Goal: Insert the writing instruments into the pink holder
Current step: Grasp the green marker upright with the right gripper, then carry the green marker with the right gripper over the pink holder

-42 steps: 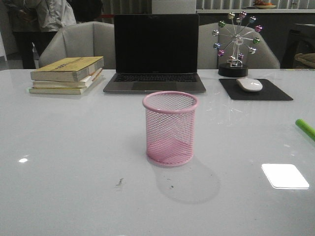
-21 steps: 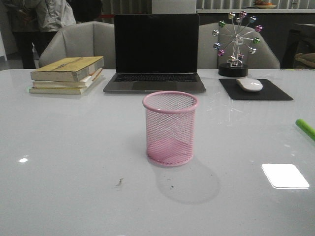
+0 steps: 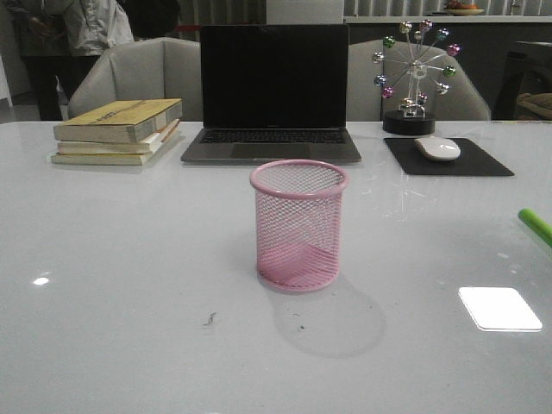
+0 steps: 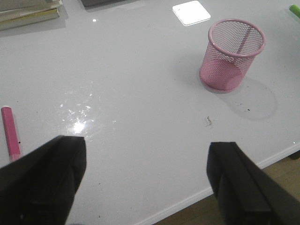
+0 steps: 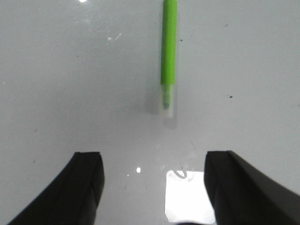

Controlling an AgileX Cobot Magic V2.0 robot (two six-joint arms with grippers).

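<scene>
The pink mesh holder (image 3: 298,226) stands upright and empty mid-table, also seen in the left wrist view (image 4: 231,54). A lime green marker (image 5: 168,51) lies flat on the table, well ahead of my open right gripper (image 5: 152,164); its end shows at the right edge of the front view (image 3: 536,226). The magenta pink marker (image 4: 10,133) lies flat, off to one side of my open left gripper (image 4: 146,154), apart from its dark fingers (image 4: 51,178). Neither gripper holds anything, and neither appears in the front view.
A stack of books (image 3: 118,131), a laptop (image 3: 272,93), a black mouse pad with a white mouse (image 3: 438,148) and a ball ornament (image 3: 414,76) line the back of the table. The table's near edge (image 4: 225,183) lies just under my left gripper.
</scene>
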